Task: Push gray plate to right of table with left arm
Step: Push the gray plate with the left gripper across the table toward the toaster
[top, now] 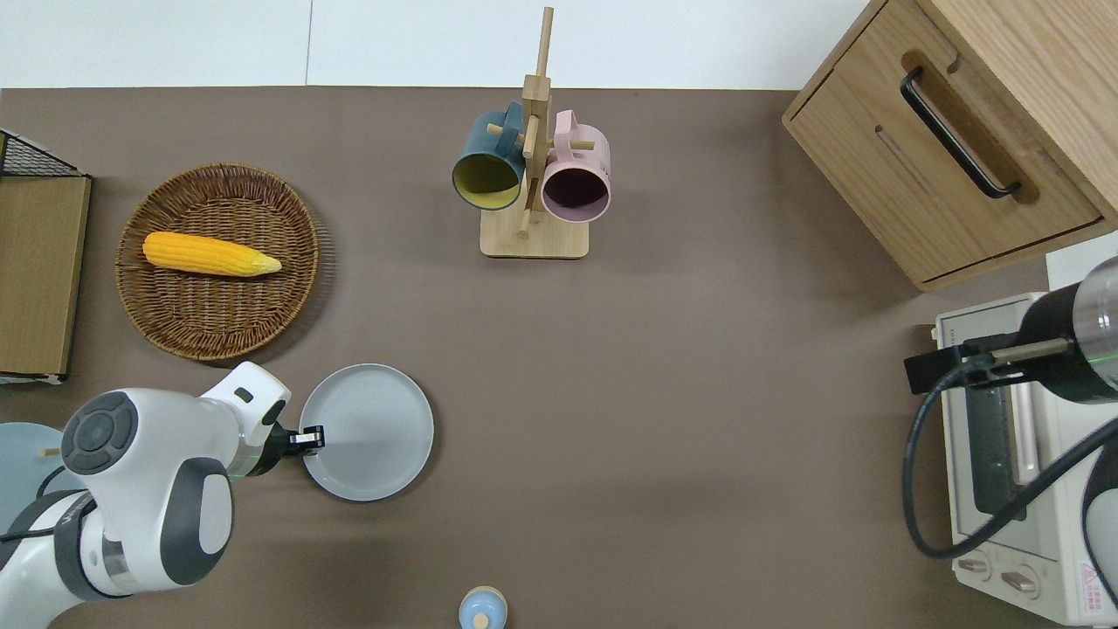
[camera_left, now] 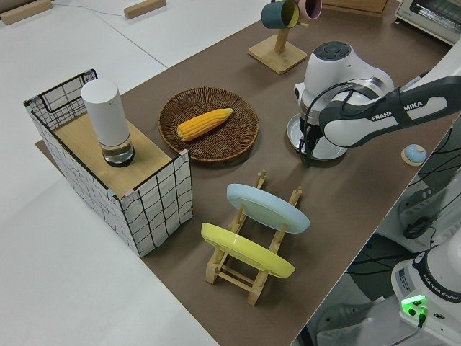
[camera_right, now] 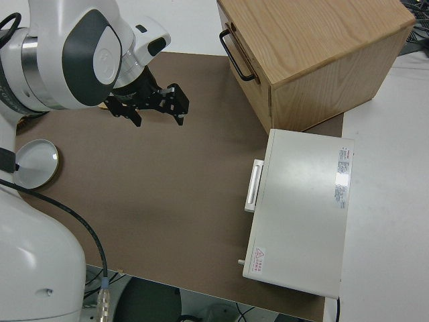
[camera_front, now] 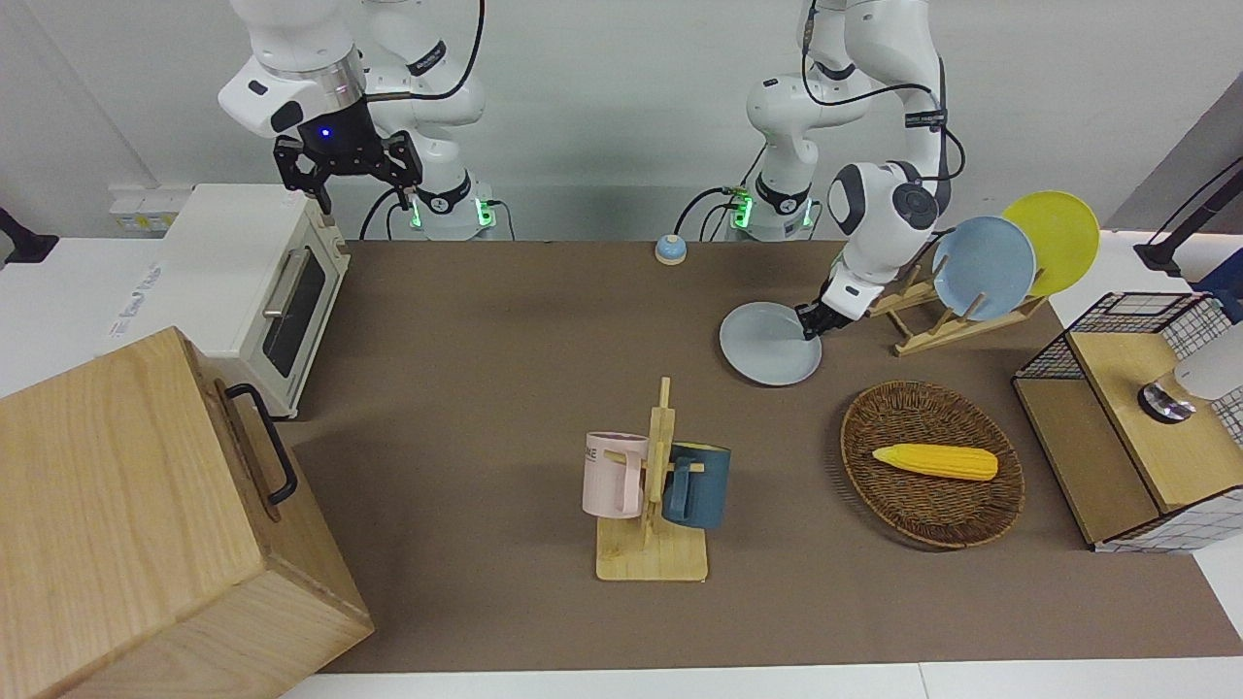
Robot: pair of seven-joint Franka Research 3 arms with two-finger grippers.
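The gray plate (top: 368,432) lies flat and empty on the bench (top: 681,419), nearer to the robots than the wicker basket (top: 218,328) and toward the left arm's end. The left claw (top: 312,438) is down at the plate's rim on the side facing that end, touching it; its fingers are nearly together, closing on the rim. The basket holds one ear of corn (top: 210,253). Two mugs, dark blue (top: 486,169) and pink (top: 575,182), hang on a wooden mug stand (top: 534,236) farther from the robots. A sky-blue plate (camera_front: 983,267) and a yellow plate (camera_front: 1058,238) stand on edge in a wooden rack (camera_front: 947,325). The right claw (camera_front: 345,167), fingers spread wide, is parked.
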